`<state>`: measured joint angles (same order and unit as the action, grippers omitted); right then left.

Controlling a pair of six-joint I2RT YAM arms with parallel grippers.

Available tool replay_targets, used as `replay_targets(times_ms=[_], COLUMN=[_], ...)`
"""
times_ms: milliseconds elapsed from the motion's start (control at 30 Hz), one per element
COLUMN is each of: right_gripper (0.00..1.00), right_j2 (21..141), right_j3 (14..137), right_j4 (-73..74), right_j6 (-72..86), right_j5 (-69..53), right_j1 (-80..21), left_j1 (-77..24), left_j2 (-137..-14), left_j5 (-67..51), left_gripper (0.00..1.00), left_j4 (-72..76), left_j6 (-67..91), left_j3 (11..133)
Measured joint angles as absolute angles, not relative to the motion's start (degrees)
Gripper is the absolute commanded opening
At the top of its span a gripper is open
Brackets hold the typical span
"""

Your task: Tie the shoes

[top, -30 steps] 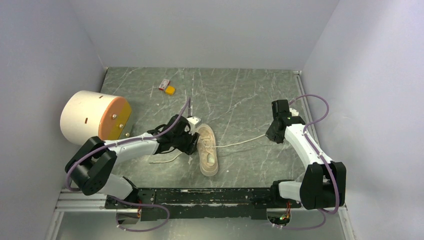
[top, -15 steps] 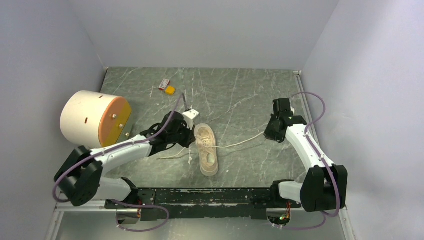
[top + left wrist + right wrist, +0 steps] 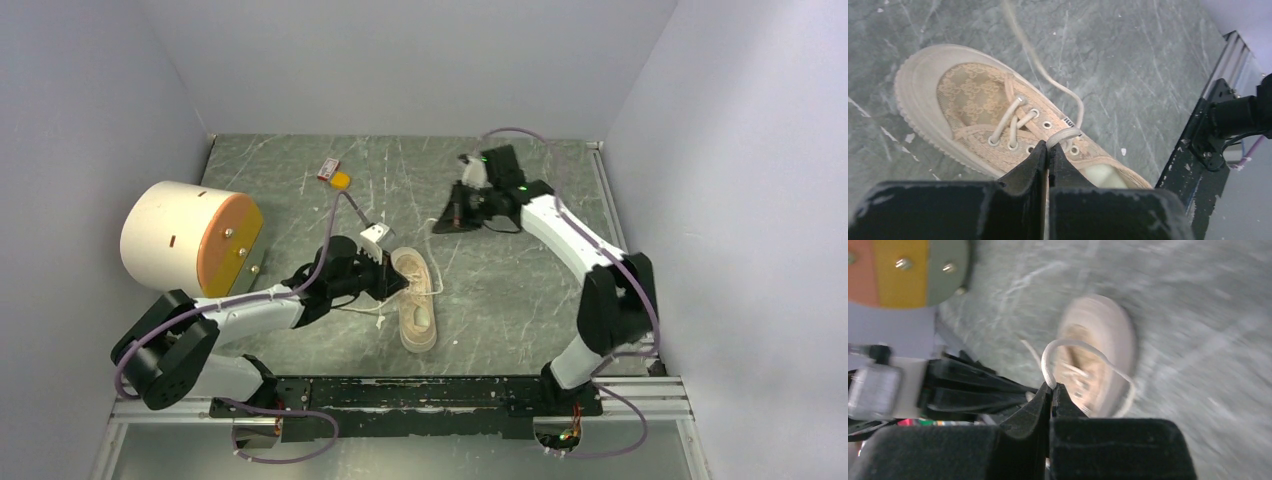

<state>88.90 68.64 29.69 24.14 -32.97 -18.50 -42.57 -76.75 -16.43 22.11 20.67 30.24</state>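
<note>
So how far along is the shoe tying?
Done: only the grasps. In hand: left hand pinches one lace at the eyelets of the sneaker; right hand holds the same lace pulled away from it. Left: crossing, knot, bow; none visible.

Cream low-top sneaker [image 3: 418,305] sits upright (laces [image 3: 1048,80] untied).

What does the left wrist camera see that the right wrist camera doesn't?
Only the left wrist view: the sneaker sharp and close, its metal eyelets, and the black base frame at the table's edge.

Only the right wrist view: the orange end of the big cylinder, and the left arm reaching in beside the shoe, which looks blurry here.

Both: the same sneaker on the grey table, and a shut gripper pinching a white lace, the left gripper in one view and the right gripper in the other.
</note>
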Motion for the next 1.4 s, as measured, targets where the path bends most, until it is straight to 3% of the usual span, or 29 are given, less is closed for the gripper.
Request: replay_targets(times_ms=[300, 600, 1033, 1200, 1400], right_gripper=[0.00, 0.00, 0.04, 0.21, 0.56], right_j2=[109.71, 115.63, 116.11, 116.68, 115.70], right_j3=[90.08, 88.77, 86.54, 85.43, 84.75], right_j4=[29.87, 33.23, 34.76, 35.73, 37.19], right_j6=[26.13, 27.90, 28.36, 26.39, 26.35], right_j5=[-43.09, -43.03, -40.56, -39.55, -39.46], right_j1=[-34.44, -45.12, -46.76, -47.57, -45.43], left_j1=[-42.59, -42.61, -42.89, -43.22, -43.18], left_j2=[-69.93, -66.32, -66.72, -66.85, -67.70], left_j5=[-17.93, -19.92, -22.13, -24.43, -24.69], left_gripper=[0.05, 0.05, 0.05, 0.05, 0.05], left_j4=[27.73, 30.81, 34.04, 35.22, 37.39], left_j6=[22.72, 23.18, 24.71, 25.45, 26.89], left_j3=[22.17, 17.19, 15.53, 15.31, 15.22])
